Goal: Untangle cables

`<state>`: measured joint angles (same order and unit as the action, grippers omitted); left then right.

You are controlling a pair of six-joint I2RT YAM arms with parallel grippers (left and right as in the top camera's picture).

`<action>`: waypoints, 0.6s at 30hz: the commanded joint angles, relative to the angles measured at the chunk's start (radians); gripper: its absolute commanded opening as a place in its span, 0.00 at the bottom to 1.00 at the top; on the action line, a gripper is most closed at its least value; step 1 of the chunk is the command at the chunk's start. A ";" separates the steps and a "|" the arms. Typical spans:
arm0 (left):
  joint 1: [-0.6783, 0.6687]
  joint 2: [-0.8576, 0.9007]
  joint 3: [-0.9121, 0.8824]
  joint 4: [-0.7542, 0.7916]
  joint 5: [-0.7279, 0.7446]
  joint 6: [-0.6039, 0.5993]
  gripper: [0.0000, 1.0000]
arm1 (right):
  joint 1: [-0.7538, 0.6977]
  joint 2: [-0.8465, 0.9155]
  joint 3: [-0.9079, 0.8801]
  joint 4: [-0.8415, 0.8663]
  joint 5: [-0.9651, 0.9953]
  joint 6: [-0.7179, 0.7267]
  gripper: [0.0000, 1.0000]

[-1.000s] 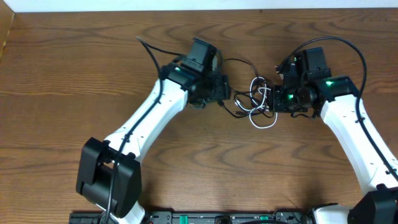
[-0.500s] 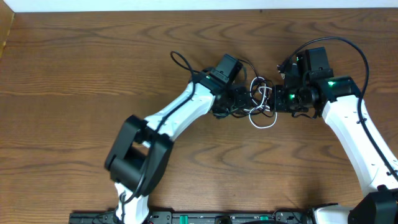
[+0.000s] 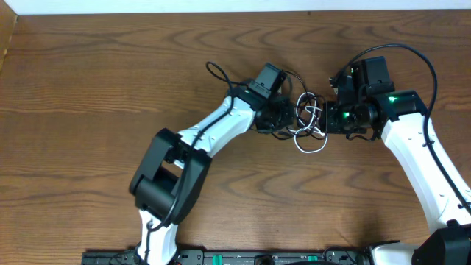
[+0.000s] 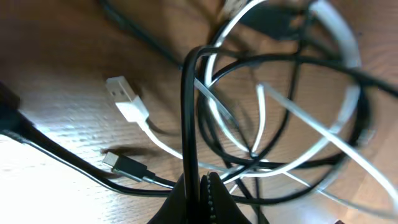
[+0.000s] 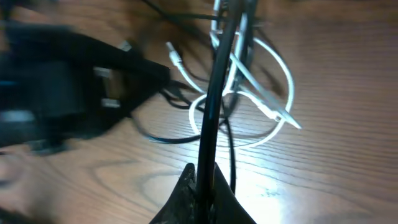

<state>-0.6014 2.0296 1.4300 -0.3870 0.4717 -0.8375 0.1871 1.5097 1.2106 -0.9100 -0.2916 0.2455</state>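
The black and white cables lie tangled together on the wooden table between my two grippers, the white cable (image 3: 312, 143) looping out toward the front. My left gripper (image 3: 285, 119) sits at the tangle's left side, shut on a strand of the black cable (image 4: 188, 112) that runs up from between its jaws. A white USB plug (image 4: 127, 101) and a small black plug (image 4: 122, 163) lie just left of it. My right gripper (image 3: 328, 118) holds the tangle's right side, shut on the black cable (image 5: 214, 93), with white cable loops (image 5: 283, 71) beyond.
The left arm's own thick black wire (image 3: 216, 73) curls behind its wrist, and the right arm's wire (image 3: 416, 57) arcs over its wrist. The table's back edge (image 3: 235, 10) meets a white wall. A black rail (image 3: 257, 258) runs along the front edge.
The left arm swung right into the tangle, and its jaws, open half a second ago, have closed on a black strand. The right arm and its grip are unchanged.
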 commanded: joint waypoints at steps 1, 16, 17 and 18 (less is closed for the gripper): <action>0.050 -0.182 0.010 -0.001 -0.012 0.144 0.07 | -0.005 -0.017 -0.010 -0.008 0.104 0.057 0.01; 0.199 -0.726 0.010 -0.018 -0.013 0.172 0.07 | -0.005 -0.016 -0.195 0.083 0.330 0.210 0.01; 0.209 -0.747 0.010 -0.014 -0.013 0.172 0.08 | -0.005 -0.016 -0.211 0.095 0.331 0.210 0.01; 0.220 -0.762 0.010 -0.014 -0.013 0.172 0.08 | -0.005 -0.016 -0.224 0.103 0.331 0.210 0.01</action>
<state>-0.4122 1.3067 1.4307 -0.4061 0.4583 -0.6830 0.1871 1.5097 1.0248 -0.8207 -0.0059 0.4297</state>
